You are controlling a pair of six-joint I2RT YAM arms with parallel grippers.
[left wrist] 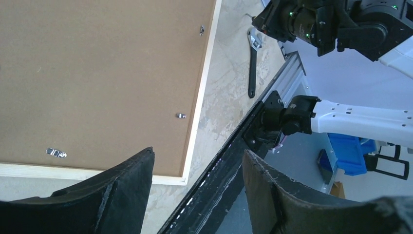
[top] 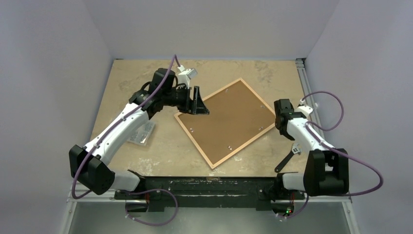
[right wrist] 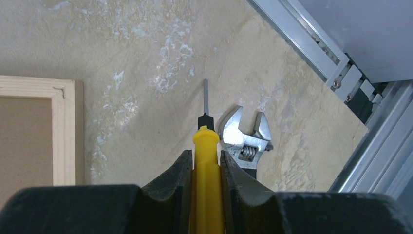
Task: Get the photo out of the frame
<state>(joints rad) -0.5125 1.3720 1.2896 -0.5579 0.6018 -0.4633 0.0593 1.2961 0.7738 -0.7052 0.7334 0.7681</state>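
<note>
Frame [left wrist: 201,92] is laid face down on the worktop [top: 131,83], the photo hidden beneath the backing board [top: 226,119]. Clips [left wrist: 180,115] should be turned aside with the screwdriver [right wrist: 208,161] clamped in the right jaws; the left jaws, spread and empty, should steady the border.

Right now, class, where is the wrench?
Top view: the wrench lies on the table at the right, between the frame and the right arm's base. The right wrist view shows it just right of the yellow screwdriver.

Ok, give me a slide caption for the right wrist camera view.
Right gripper shut on a yellow-handled screwdriver, adjustable wrench lying just beside it, frame corner at left.
</note>
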